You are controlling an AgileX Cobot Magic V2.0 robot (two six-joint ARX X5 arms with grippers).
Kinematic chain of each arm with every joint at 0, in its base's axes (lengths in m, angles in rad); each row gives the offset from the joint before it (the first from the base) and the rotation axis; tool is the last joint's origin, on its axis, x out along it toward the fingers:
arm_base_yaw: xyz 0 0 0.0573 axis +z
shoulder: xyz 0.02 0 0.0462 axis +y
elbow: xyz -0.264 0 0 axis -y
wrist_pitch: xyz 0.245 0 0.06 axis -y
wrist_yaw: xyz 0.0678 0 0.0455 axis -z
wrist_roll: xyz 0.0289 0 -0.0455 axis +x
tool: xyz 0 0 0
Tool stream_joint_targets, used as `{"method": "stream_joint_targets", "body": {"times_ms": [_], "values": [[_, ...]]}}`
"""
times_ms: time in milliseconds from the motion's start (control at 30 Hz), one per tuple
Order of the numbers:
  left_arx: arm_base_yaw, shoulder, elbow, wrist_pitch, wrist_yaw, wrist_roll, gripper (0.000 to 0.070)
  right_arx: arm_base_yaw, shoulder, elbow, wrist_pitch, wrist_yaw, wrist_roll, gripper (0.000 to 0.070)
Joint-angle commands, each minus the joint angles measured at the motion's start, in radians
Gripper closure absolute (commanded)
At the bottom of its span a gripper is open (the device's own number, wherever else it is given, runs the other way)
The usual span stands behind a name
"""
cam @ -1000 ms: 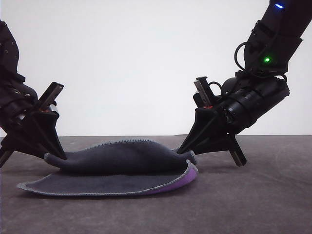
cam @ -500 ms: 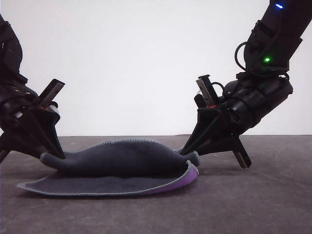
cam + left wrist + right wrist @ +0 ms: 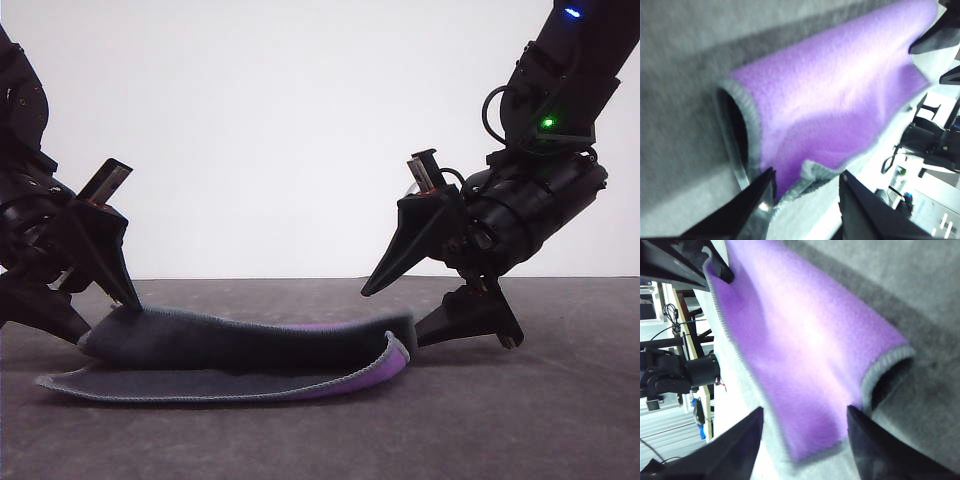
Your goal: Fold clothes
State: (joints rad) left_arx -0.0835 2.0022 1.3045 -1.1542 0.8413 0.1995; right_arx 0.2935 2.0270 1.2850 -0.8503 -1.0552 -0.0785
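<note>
The clothes (image 3: 250, 340) are one small cloth, folded over on itself on the grey table: purple outside and dark grey inside, a purple strip along the top and at the right fold. My left gripper (image 3: 108, 322) stands open at the cloth's left end, one finger above the edge and one below. At the right end my right gripper (image 3: 392, 318) is open the same way, fingers spread wide around the fold. The left wrist view shows the purple face (image 3: 840, 100) with its grey edging lying loose between the fingers (image 3: 752, 200). The right wrist view shows the purple face (image 3: 800, 340) between spread fingers (image 3: 735, 445).
The dark grey table (image 3: 520, 420) runs flat in front of and to the right of the cloth. A plain white wall stands behind. Both arms hang low over the cloth's two ends.
Both grippers have opened and let go of the cloth's upper layer. That layer has dropped a little but still bulges above the lower one, and a purple strip now shows on top.
</note>
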Motion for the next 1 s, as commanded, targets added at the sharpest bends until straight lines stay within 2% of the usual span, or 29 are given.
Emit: {"method": "stream_joint_targets", "body": {"times_ms": [0,67,167,300,367,667,967], "values": [[-0.003,0.026,0.017,-0.013,0.006,0.026,0.0459,0.005,0.024,0.019,-0.02,-0.026,-0.038,0.035],[-0.003,0.026,0.017,-0.027,0.006,0.03,0.0452,0.005,0.024,0.019,-0.044,-0.052,-0.063,0.035],[-0.003,0.026,0.017,-0.045,0.006,0.036,0.0386,0.005,0.024,0.019,-0.065,-0.055,-0.076,0.0347],[-0.003,0.025,0.017,-0.075,0.012,0.055,0.0373,0.005,0.024,0.019,-0.089,-0.055,-0.092,0.025],[-0.003,0.025,0.017,-0.088,0.026,0.07,0.0373,0.005,0.024,0.019,-0.092,-0.055,-0.095,0.023],[-0.001,0.02,0.036,-0.081,0.061,0.08,0.0374,0.005,0.018,0.029,-0.096,-0.055,-0.131,0.0223],[0.0,-0.08,0.153,-0.103,0.057,0.077,0.0374,0.004,-0.046,0.147,-0.234,-0.05,-0.218,0.0213]]}}
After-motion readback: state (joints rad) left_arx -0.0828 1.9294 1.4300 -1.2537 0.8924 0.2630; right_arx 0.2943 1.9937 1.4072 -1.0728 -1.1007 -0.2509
